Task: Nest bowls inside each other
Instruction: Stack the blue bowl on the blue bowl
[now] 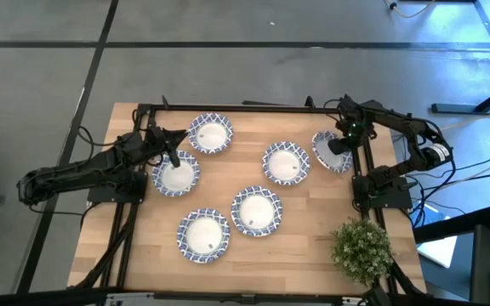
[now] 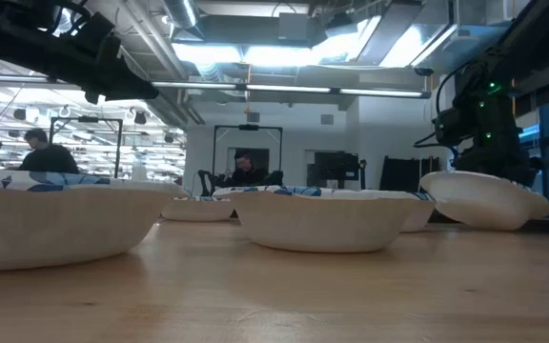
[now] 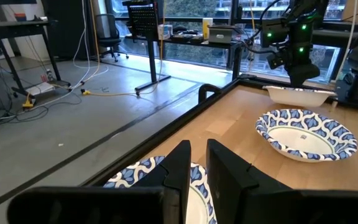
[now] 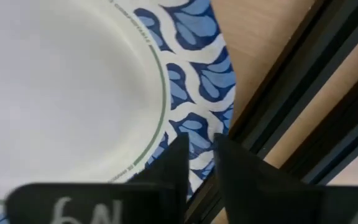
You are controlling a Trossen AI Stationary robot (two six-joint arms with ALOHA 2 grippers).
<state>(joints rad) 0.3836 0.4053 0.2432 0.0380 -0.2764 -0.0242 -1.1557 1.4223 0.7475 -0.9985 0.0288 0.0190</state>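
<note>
Landmark for all positions: the potted plant (image 1: 362, 248) at the near right corner of the table (image 1: 304, 246).

Nearest the plant, to its left, two bowls lie flat on the table: one (image 1: 256, 210) close by and one (image 1: 203, 235) further left along the near edge. Neither is touched; they appear to await collection.

Beyond the plant, toward the table's middle, a third bowl (image 1: 286, 162) rests flat and alone.

Directly beyond the plant, at the right edge, the right end effector (image 4: 199, 163) has its fingers parting at the patterned rim of a fourth bowl (image 1: 331, 151). The low view shows this bowl tilted, the side away from the fingers raised off the table. Judgement: a rim pinch would be used because the bowl is shallow and offers no other hold, and the parted fingers suggest no lift is in hand.

Far left of the plant, the left end effector (image 1: 173, 158) hangs over the rim of a fifth bowl (image 1: 175, 174), fingers nearly together and gripping nothing in the left wrist view. A sixth bowl (image 1: 210, 133) lies just beyond it, near the far edge.

No bowl sits inside another; nesting is not yet begun.
</note>
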